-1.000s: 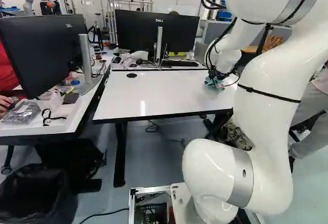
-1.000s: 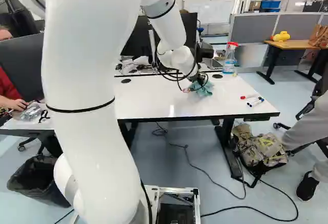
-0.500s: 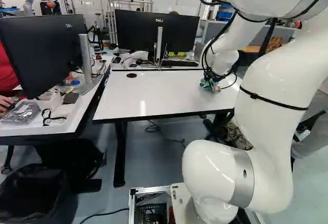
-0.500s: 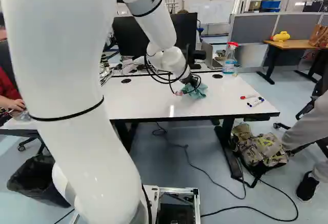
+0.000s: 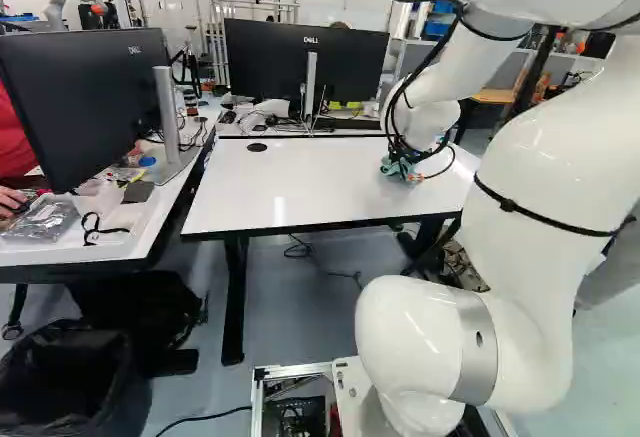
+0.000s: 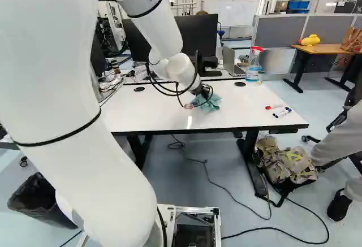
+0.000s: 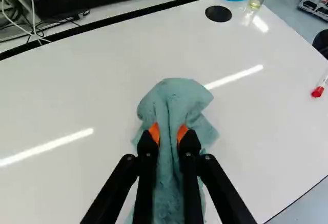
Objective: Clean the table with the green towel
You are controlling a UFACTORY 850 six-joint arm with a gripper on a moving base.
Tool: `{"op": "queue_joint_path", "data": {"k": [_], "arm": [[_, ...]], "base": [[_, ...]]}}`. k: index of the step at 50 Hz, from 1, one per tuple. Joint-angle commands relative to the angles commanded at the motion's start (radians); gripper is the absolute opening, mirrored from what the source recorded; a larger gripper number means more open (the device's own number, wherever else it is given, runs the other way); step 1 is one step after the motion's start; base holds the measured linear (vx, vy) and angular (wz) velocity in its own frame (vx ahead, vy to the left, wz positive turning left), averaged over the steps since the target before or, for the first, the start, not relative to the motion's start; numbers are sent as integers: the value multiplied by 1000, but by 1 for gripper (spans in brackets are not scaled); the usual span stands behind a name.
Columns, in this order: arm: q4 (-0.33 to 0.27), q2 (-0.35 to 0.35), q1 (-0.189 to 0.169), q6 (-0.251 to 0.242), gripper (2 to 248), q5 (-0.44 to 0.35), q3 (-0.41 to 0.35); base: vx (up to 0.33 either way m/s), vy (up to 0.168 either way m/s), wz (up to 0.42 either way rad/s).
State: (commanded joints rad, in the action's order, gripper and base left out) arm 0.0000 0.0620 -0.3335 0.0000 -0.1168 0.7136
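Hand (image 6: 204, 94) and green towel (image 7: 176, 97) have moved left; fingers (image 7: 189, 144) pinch the towel, which bulges ahead.

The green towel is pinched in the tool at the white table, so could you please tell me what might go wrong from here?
The tool pinches the green towel in one narrow fold, so it may bunch and wipe unevenly. A wide sweep might push the markers off the nearby edge of the table. The spray bottle near the far edge could be tipped.
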Motion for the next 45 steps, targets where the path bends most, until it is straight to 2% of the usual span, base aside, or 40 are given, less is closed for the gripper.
{"op": "queue_joint_path", "data": {"k": [39, 45], "arm": [[0, -10, 6, 0, 55, 0, -8], [0, -14, 17, 0, 55, 0, 0]], "base": [[0, 0, 0], [0, 0, 0]]}}
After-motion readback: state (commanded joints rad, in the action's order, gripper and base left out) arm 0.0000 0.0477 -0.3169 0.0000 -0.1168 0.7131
